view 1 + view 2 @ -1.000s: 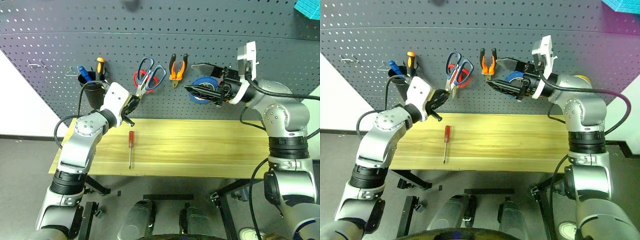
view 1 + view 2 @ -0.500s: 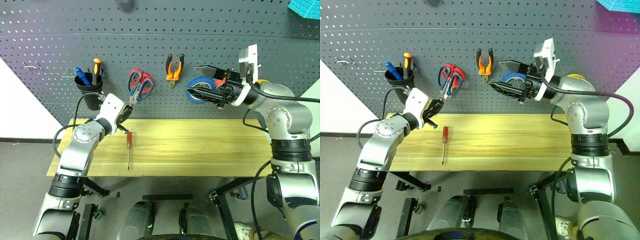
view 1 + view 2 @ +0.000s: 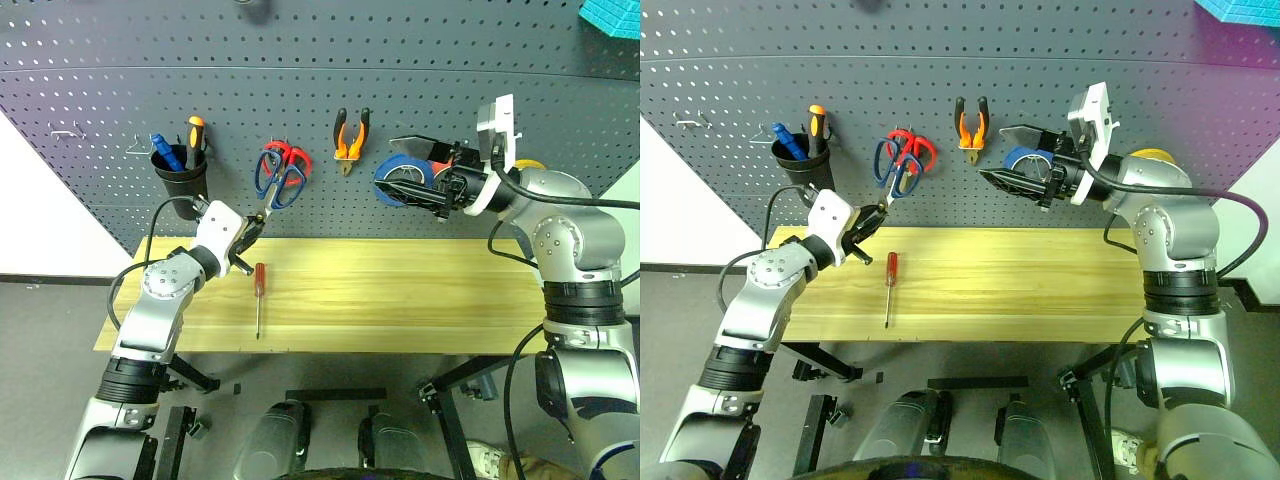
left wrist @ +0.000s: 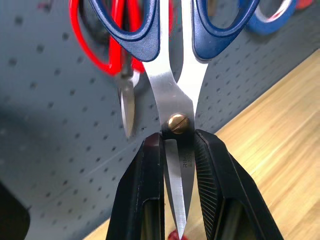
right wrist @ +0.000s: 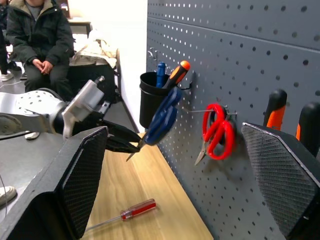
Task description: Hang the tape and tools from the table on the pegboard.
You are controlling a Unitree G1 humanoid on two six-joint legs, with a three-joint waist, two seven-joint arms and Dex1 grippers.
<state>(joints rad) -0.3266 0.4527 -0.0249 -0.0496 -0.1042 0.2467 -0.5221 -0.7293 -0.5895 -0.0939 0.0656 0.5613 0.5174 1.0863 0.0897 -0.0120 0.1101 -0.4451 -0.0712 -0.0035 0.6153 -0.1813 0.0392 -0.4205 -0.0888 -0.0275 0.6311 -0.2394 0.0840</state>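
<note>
My left gripper (image 3: 247,236) is shut on the blades of the dark blue-handled scissors (image 3: 279,180). Their handles stand up in front of the pegboard (image 3: 450,60), overlapping the red scissors (image 3: 290,153); in the left wrist view the fingers (image 4: 145,185) clamp just below the scissors' pivot screw (image 4: 177,123). On the table (image 3: 400,300) below lies the red-handled screwdriver (image 3: 259,297). The orange-and-black pliers (image 3: 350,138) hang on the board. My right gripper (image 3: 385,160) is held open and empty in front of the board. A yellow edge (image 3: 1148,155), perhaps the tape, peeks from behind my right forearm.
A black cup (image 3: 181,184) holding a blue and an orange-black screwdriver hangs at the board's left, beside bare hooks (image 3: 68,130). A blue tape roll (image 3: 400,178) hangs behind my right gripper. A person (image 5: 39,35) sits off past the table's left end.
My left gripper has sunk with the scissors, down and a little left, towards the table. The right arm has kept still. The camera has shifted slightly.
</note>
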